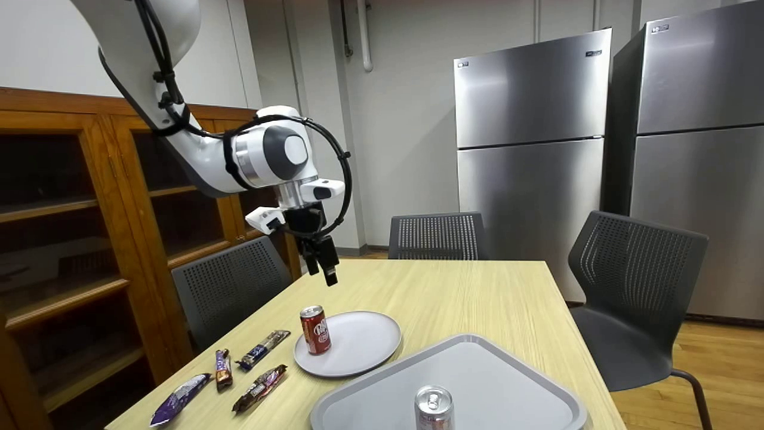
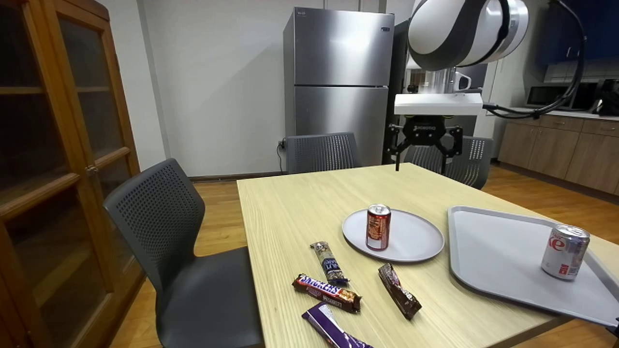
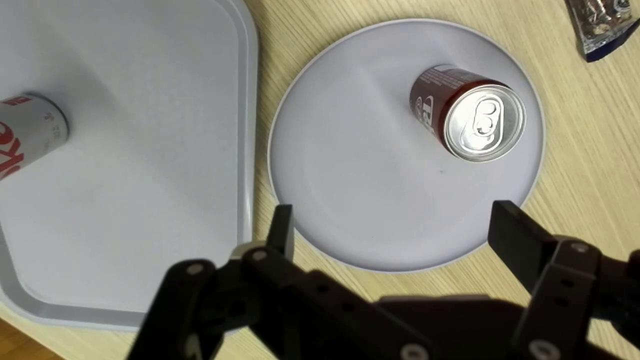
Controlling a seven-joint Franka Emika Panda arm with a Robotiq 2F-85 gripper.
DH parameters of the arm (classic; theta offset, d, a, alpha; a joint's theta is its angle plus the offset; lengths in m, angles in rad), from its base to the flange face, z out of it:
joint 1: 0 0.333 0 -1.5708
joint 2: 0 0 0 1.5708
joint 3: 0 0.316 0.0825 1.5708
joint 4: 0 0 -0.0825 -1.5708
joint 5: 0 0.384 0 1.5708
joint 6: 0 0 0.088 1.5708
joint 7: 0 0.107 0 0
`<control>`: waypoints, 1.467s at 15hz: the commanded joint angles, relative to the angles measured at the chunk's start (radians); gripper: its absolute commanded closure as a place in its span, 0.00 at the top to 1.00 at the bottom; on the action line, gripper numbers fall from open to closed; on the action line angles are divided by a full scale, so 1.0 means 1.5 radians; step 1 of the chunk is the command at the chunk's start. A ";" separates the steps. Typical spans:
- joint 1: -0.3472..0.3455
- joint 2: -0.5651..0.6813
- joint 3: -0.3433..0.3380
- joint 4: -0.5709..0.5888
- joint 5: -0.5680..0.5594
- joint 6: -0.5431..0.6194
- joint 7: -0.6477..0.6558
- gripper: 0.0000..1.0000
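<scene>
My gripper (image 3: 392, 206) is open and empty. It hangs above the table and touches nothing, as both exterior views show (image 1: 322, 276) (image 2: 420, 169). Nearest is a round grey plate (image 3: 345, 150), part of which shows between the fingertips in the wrist view. A red soda can (image 3: 480, 120) stands upright on the plate, near its rim; it also shows in both exterior views (image 1: 315, 330) (image 2: 378, 227). A silver can (image 2: 566, 252) with red letters stands on a grey tray (image 2: 498, 256) beside the plate. In the wrist view the silver can (image 3: 30, 132) is cut off at the edge.
Several wrapped bars lie on the table by the plate: a nut bar (image 2: 330, 263), a Snickers (image 2: 327, 292), a brown one (image 2: 399, 291) and a purple one (image 2: 333, 328). Chairs (image 1: 233, 286) stand around the table. A wooden cabinet (image 1: 113, 239) and steel refrigerators (image 1: 531, 149) stand behind.
</scene>
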 commanded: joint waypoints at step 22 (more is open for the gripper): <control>-0.237 -0.177 -0.045 -0.132 -0.035 -0.020 -0.023 1.00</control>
